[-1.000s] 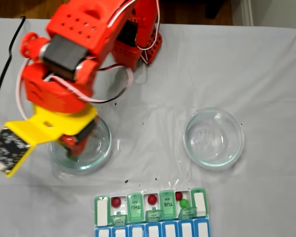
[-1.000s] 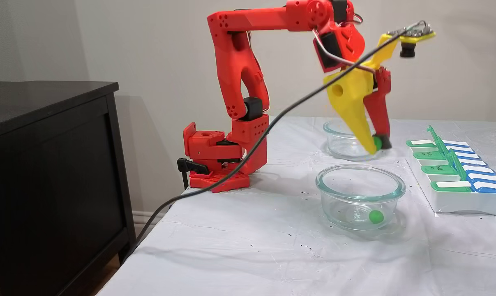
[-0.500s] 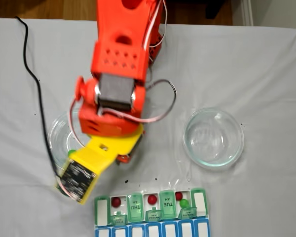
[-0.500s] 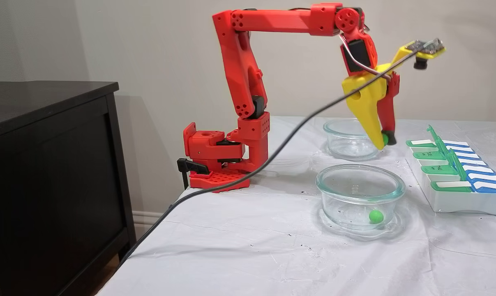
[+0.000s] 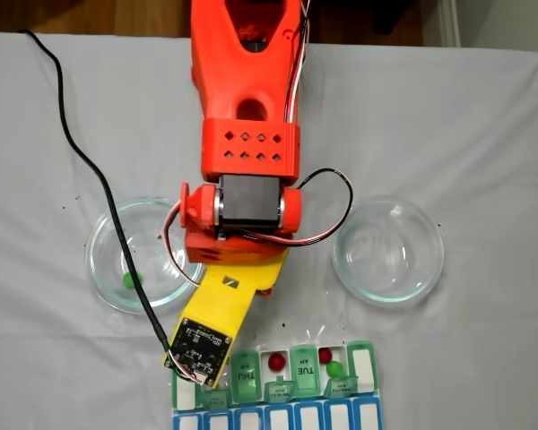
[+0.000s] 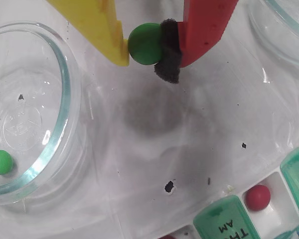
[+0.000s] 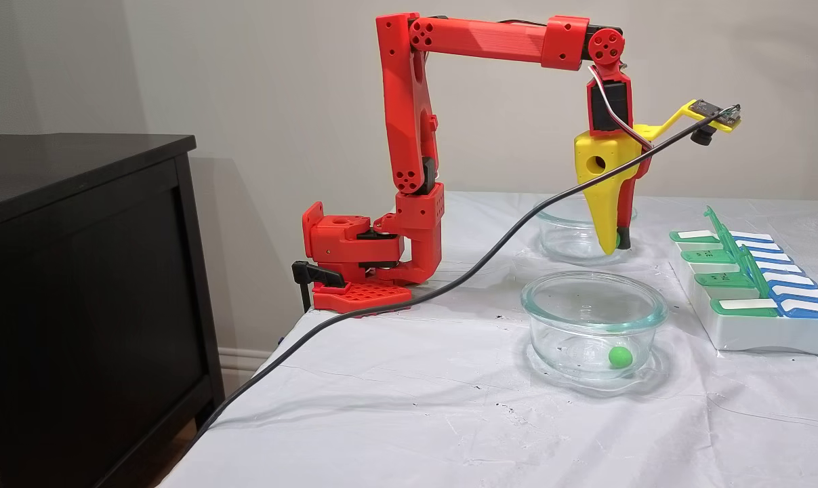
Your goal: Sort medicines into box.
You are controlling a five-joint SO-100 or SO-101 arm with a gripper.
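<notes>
1. Pinching a green pill between its yellow finger and its red, black-padded finger, the gripper hangs above bare cloth between the two glass dishes; in a fixed view the same gripper points straight down, with the far glass dish behind it.
2. A second green pill lies in the near glass dish, at about 8 o'clock in the wrist view; a fixed view shows this pill low on the dish's floor, and another fixed view shows it at 9 o'clock from the arm's wrist.
3. The pill organizer sits at 6 o'clock in a fixed view, some green lids raised; a red pill, another red pill and a green pill in the box rest in open compartments. The wrist camera board covers the organizer's left end.
4. A black cable runs from the wrist camera across the near dish and off the table's edge.
5. A white cloth with small black specks covers the table; a black cabinet stands at 9 o'clock, before a plain beige wall.
</notes>
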